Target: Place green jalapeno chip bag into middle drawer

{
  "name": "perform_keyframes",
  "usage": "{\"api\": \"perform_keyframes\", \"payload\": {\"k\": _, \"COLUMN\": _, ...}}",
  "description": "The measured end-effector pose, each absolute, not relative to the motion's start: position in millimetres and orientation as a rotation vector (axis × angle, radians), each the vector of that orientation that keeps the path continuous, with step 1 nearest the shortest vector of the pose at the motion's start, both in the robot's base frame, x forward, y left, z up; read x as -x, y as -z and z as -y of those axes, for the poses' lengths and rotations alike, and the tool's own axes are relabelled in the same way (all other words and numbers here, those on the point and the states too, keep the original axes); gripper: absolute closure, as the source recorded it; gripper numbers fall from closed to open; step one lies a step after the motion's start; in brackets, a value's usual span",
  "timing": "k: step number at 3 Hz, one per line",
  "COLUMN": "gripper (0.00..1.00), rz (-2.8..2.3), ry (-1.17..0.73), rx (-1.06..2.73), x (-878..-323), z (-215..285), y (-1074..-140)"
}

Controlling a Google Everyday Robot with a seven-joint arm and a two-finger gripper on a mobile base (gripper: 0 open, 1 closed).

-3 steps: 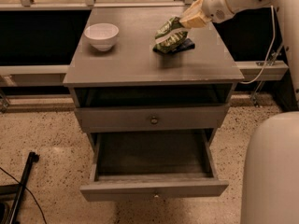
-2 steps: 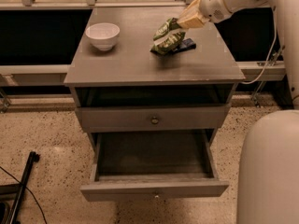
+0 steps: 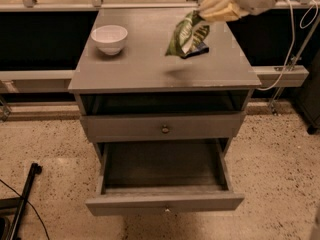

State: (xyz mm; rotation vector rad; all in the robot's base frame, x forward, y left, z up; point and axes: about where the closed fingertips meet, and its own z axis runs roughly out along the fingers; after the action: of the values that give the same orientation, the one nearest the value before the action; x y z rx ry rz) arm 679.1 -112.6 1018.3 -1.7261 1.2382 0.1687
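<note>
Claw (image 3: 207, 13), cream two-finger, far right over grey wooden bench (image 3: 140, 69), clamped on top seam of small crinkly green jalapeno chip bag (image 3: 186, 36) hanging above it; likely light, soft, slippery, crushable, so pinch seam gently; wide grey middle drawer (image 3: 165, 202) open, near.

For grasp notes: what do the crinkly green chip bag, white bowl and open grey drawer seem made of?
Crinkly green chip bag, held by the gripper above the cabinet top: thin glossy film, creased. Round white bowl: probably glazed ceramic, smooth sheen. Open grey drawer: likely painted wood, matte boards.
</note>
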Motion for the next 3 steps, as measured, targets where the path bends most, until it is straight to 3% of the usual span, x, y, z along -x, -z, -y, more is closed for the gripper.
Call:
{"api": "perform_keyframes", "payload": {"k": 2, "gripper": 1.0, "rz": -1.186, "ry": -0.061, "rx": 1.844, "x": -566, "z": 168, "y": -1002}}
{"api": "perform_keyframes", "payload": {"k": 3, "gripper": 1.0, "rz": -1.307, "ry": -0.017, "rx": 1.856, "x": -541, "z": 208, "y": -949}}
